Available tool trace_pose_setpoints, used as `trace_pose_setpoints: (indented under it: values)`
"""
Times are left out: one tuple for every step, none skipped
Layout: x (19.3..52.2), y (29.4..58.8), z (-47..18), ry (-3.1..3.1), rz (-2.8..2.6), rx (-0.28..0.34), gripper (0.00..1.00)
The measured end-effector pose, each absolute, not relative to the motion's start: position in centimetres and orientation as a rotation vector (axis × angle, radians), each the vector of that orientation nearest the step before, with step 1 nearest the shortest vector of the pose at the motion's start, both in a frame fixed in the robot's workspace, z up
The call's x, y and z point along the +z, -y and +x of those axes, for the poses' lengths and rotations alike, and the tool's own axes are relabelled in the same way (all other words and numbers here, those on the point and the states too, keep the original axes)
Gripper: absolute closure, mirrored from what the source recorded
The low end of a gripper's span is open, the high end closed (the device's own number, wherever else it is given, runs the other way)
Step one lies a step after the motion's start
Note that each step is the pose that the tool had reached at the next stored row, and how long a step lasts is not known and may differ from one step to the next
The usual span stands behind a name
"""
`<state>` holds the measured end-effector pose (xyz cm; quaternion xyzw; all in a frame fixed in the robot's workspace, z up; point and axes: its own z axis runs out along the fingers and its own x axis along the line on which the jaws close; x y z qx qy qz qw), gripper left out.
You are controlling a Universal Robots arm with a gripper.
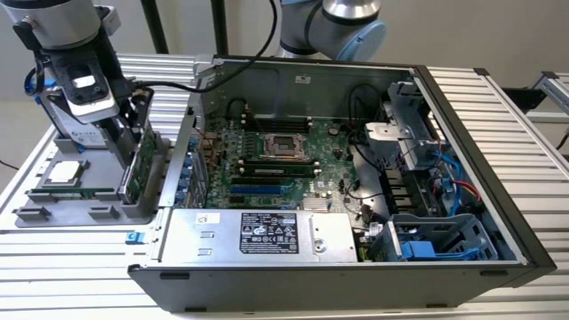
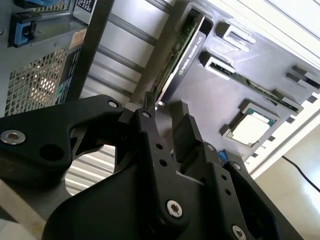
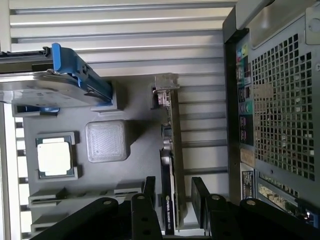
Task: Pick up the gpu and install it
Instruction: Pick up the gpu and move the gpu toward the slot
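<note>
1. The gpu (image 1: 142, 167) stood on its edge in a slot of the gray holder (image 1: 53, 215), on the side of the holder that was nearest to the open computer case (image 1: 311, 290).
2. The holder lay on the ribbed metal bench (image 1: 71, 267), at the exterior view's left of the case.
3. The arm hung over the holder, and the gripper (image 3: 174, 189) was over the middle of the gpu.
4. In the first wrist view the jaws were released. One black finger (image 3: 149, 189) stood on each side of the card with a small gap to it, so nothing was grasped.
5. The silver bracket (image 3: 165, 89) of the gpu was at the end nearest to the hard drive.
6. The holder carried also a processor chip (image 3: 55, 156) in a square pocket, a pale square block (image 3: 105, 141) just beside it, and a hard drive in a blue frame (image 3: 50, 87).
7. In the second wrist view a narrow green memory stick (image 2: 255, 90) lay between the gpu and the chip.
8. Inside the case the motherboard (image 1: 266, 167) was exposed.
</note>
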<state>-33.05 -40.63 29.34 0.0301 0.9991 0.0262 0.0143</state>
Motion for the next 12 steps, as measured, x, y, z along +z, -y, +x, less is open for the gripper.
trace_pose_setpoints:
  values:
    - [29.3, 40.6, -33.1, -3.111, 0.094, 0.082, 0.00]
    - [29.1, 40.6, -33.1, -3.110, 0.094, 0.082, 0.00]
    - [29.0, 40.6, -33.1, -3.111, 0.094, 0.082, 0.00]
    - [29.0, 40.6, -33.1, -3.111, 0.094, 0.082, 0.00]
    - [28.9, 40.6, -33.1, -3.110, 0.094, 0.082, 0.00]
    - [28.8, 40.6, -33.1, -3.110, 0.094, 0.082, 0.00]
    - [28.7, 40.6, -33.1, -3.110, 0.094, 0.082, 0.00]
    - [28.6, 40.6, -33.1, -3.111, 0.094, 0.082, 0.00]
    - [28.5, 40.6, -33.1, -3.110, 0.094, 0.082, 0.00]
    - [28.4, 40.6, -33.1, -3.110, 0.094, 0.082, 0.00]
    - [28.3, 40.6, -33.1, -3.110, 0.094, 0.082, 0.00]
    - [28.2, 40.6, -33.1, -3.110, 0.094, 0.082, 0.00]
